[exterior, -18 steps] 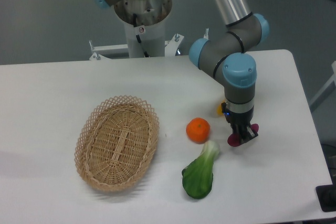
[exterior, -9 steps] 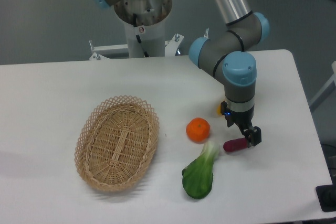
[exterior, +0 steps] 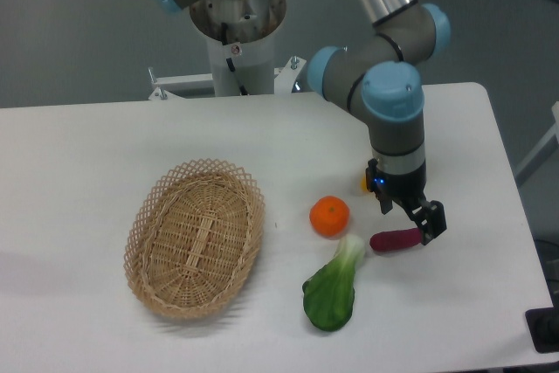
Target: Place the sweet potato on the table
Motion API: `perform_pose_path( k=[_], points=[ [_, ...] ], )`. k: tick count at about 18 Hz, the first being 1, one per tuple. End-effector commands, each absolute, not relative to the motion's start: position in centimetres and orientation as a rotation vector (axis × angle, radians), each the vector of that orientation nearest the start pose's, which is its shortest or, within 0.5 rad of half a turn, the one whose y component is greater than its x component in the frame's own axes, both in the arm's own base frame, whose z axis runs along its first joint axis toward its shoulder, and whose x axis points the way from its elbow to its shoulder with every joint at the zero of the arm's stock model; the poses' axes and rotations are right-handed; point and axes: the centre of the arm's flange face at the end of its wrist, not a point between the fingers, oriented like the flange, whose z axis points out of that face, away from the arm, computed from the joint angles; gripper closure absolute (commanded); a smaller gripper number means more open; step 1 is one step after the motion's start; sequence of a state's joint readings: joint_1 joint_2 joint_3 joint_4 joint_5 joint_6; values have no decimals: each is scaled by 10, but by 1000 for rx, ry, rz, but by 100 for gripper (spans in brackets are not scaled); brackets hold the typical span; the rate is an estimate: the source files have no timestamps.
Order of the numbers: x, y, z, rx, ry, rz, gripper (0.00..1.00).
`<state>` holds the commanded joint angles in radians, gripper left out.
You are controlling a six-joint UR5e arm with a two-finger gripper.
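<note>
One claw (exterior: pixel 409 215), at the end of the arm's vertical wrist, hangs above the right half of the white desk (exterior: pixel 79 155) with its two dark fingers (exterior: pixel 431 218) spread apart and holding nothing. Directly beneath and slightly in front of it, the sweet potato (exterior: pixel 395 240) lies flat on the desk, its long axis nearly horizontal; its right end appears in line with the tip of the right finger, and whether the two touch cannot be told. Left of the sweet potato, a bok choy (exterior: pixel 334 288) lies with its pale stem just beside the tuber's left end and its green leaf toward the front edge. An orange (exterior: pixel 329 217) rests just above the stem. A small yellow item (exterior: pixel 367 182) shows partly behind the wrist. Farther left, well apart, lies an oval wicker basket (exterior: pixel 195 238).
</note>
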<state>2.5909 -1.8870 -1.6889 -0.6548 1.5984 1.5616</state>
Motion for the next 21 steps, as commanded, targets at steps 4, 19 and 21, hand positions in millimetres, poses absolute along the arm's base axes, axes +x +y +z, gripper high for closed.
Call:
perform_pose_path(
  k=[4,19,21],
  points=[
    [-457,422,401,-2878,792,646,0],
    [-531,343,444,-2873,963,453,0],
    [-532,342,444,-2874,961,453,0]
  ],
)
